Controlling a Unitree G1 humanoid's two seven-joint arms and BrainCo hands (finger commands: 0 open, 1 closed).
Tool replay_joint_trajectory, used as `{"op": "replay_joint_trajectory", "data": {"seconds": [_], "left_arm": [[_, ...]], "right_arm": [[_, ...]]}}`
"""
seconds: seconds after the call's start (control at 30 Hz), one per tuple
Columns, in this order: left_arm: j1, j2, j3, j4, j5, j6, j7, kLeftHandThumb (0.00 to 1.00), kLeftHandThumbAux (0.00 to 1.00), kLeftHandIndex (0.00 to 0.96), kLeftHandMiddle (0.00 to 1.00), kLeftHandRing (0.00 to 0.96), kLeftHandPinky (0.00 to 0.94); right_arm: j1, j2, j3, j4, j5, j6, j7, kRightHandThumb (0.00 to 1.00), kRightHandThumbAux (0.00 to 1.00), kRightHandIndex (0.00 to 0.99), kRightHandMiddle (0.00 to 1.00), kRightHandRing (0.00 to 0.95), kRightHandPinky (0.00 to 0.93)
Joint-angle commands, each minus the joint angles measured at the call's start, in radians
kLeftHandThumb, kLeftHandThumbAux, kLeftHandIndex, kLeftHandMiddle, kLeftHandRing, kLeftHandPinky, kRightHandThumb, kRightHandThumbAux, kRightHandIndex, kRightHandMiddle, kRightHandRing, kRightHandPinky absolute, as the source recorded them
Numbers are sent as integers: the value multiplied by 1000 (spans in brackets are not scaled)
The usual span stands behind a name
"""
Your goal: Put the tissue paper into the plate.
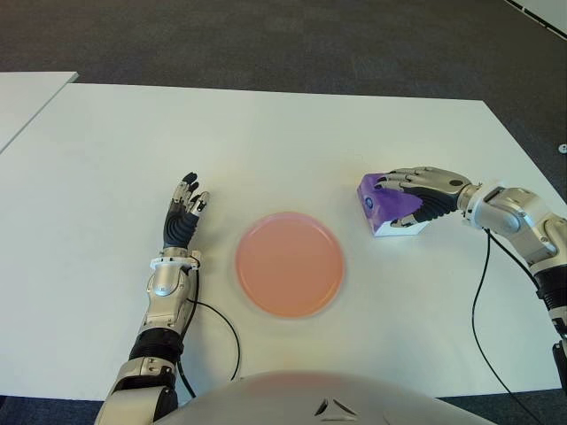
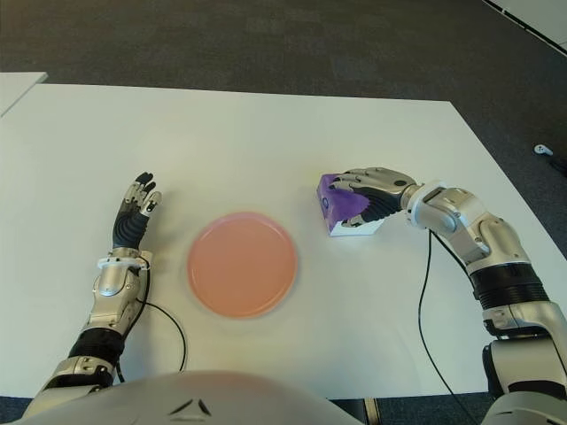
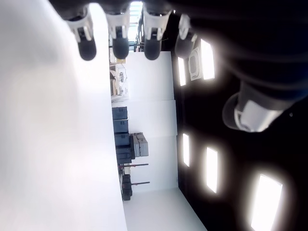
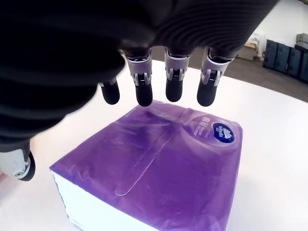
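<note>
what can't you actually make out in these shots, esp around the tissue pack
- Eye views: the right hand covers the top of the tissue pack, so finger contact is hidden.
- Right wrist view: the fingertips show above the pack; the thumb is cut off by the edge.
- Right wrist view: the plate is almost all out of frame.

— What else is in sight?
— A white desk (image 1: 266, 142), with a second white desk (image 1: 27, 97) just beside it at the far left.
— And beyond them?
— Dark grey carpet floor (image 1: 266, 40); a small white object (image 2: 542, 150) lies on it at the right
</note>
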Motion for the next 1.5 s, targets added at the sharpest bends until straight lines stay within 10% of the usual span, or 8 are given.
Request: {"op": "replay_joint_trajectory", "data": {"seconds": [0.03, 1.5], "left_arm": [[42, -5, -2, 30, 9, 31, 5, 0, 474, 0, 0, 0, 0], [59, 1, -1, 14, 9, 33, -4, 0, 467, 0, 0, 0, 0]], "right_arm": [[2, 10, 21, 29, -30, -12, -25, 396, 409, 0, 0, 0, 0], [-110, 36, 37, 199, -56, 56, -137, 484, 382, 0, 0, 0, 0]]}}
